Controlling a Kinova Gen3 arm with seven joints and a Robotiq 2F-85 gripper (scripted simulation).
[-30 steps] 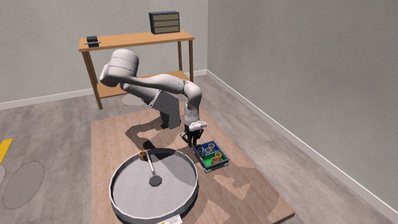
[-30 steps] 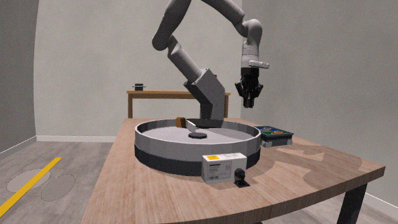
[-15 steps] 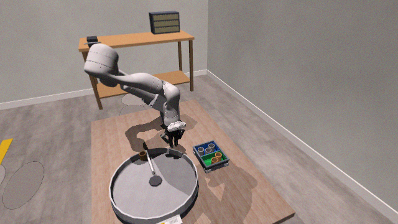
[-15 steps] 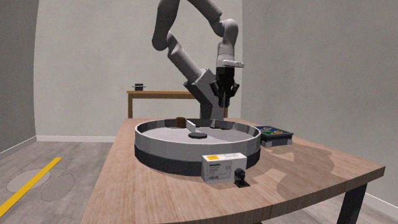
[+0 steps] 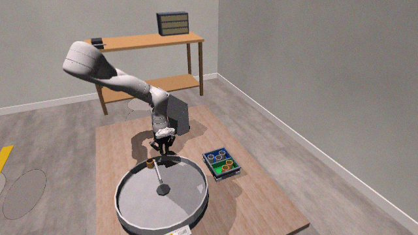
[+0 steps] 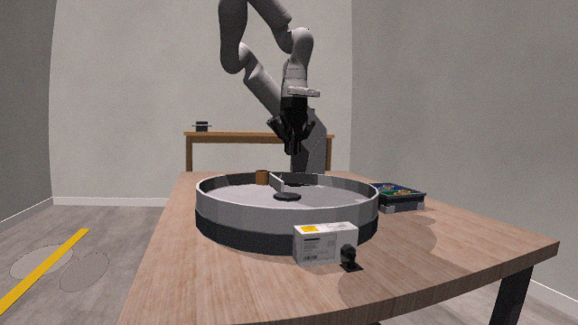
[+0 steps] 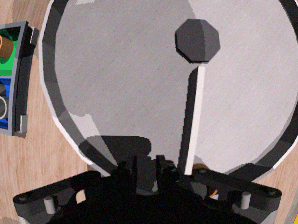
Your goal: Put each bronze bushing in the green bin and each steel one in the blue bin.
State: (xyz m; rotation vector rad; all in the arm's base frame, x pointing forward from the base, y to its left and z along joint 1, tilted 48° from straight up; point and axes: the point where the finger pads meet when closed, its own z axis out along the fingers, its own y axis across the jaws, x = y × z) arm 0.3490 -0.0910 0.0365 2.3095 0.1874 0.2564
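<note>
Near the far rim of the turntable [image 5: 140,202] [image 6: 244,199] [image 7: 125,75], one bronze bushing [image 5: 150,164] [image 6: 262,177] [image 7: 200,166] stands upright on the disc, just beside the outer end of the pale divider bar [image 5: 158,173] [image 6: 276,182] [image 7: 195,120]. The Robotiq gripper [image 5: 164,153] [image 6: 293,153] [image 7: 146,166] hangs above that same far edge, fingers pointing down, on the opposite side of the bar from the bushing. It has nothing in its grasp — the fingers stand narrowly apart, with a small gap between them. Seen from the wrist, the bushing is mostly hidden behind the finger linkage, with only bits of its orange-brown wall showing; it lies outside the fingers, near them but lower down.

The bar runs inward toward the dark hub [image 5: 163,189] [image 6: 287,196] [image 7: 198,41] at the middle of the disc. Beside the turntable, well apart from the bushing, sits the two-part bin tray. Its blue bin [image 5: 215,153] [image 7: 5,120] holds three grey steel bushings [image 5: 211,158], and its green bin [image 5: 217,169] [image 6: 389,194] [image 7: 7,65] holds two bronze ones — so the bushing on the turntable is the only one there outside the bins.

You have the black two-fingered jaws [image 5: 164,153] [image 6: 293,153] away from the divided blue-and-green bin tray [image 5: 222,164] [image 6: 399,197] [image 7: 19,75] now. A second ago they hung right by its blue side in the top view; half a second ago they were partway across. They've since swung to the far rim of the round grey turntable [image 5: 144,209] [image 6: 253,212] [image 7: 120,60], much nearer the bronze cylindrical bushing [image 5: 150,163] [image 6: 262,177] (your white jointed arm [image 5: 130,85] [image 6: 295,68] has swung over with them).
</note>
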